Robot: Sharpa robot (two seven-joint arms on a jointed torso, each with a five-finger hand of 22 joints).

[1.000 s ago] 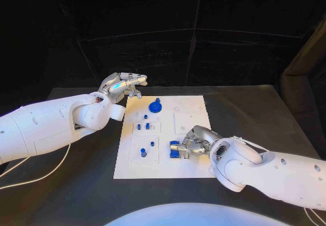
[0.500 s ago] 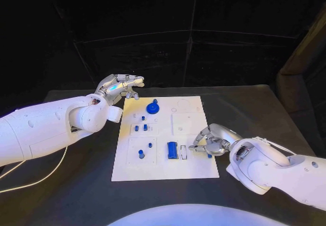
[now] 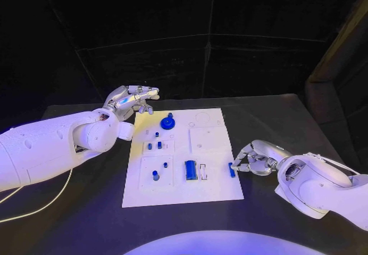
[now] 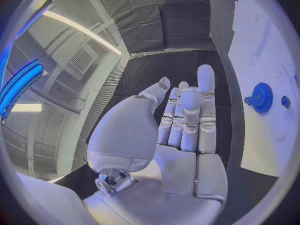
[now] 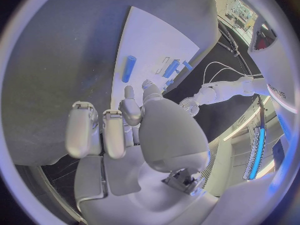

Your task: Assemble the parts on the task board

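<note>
The white task board lies mid-table. In it stand a blue gear, small blue pegs and a long blue block beside a white slot piece. A short blue bar lies at the board's right edge. My right hand sits just right of that bar, fingers bent toward it. In the right wrist view the bar lies on the board just clear of the right hand. My left hand hovers off the board's far left corner, holding nothing; its fingers are partly bent, with the gear beyond them.
The black table surrounds the board with free room on every side. A white cable trails over the table's left part under my left arm. Black curtains close off the back.
My right hand has let go of the long blue block, now lying in the board, and moved right to the board's edge. The camera has shifted a little. The left hand hardly moved.
</note>
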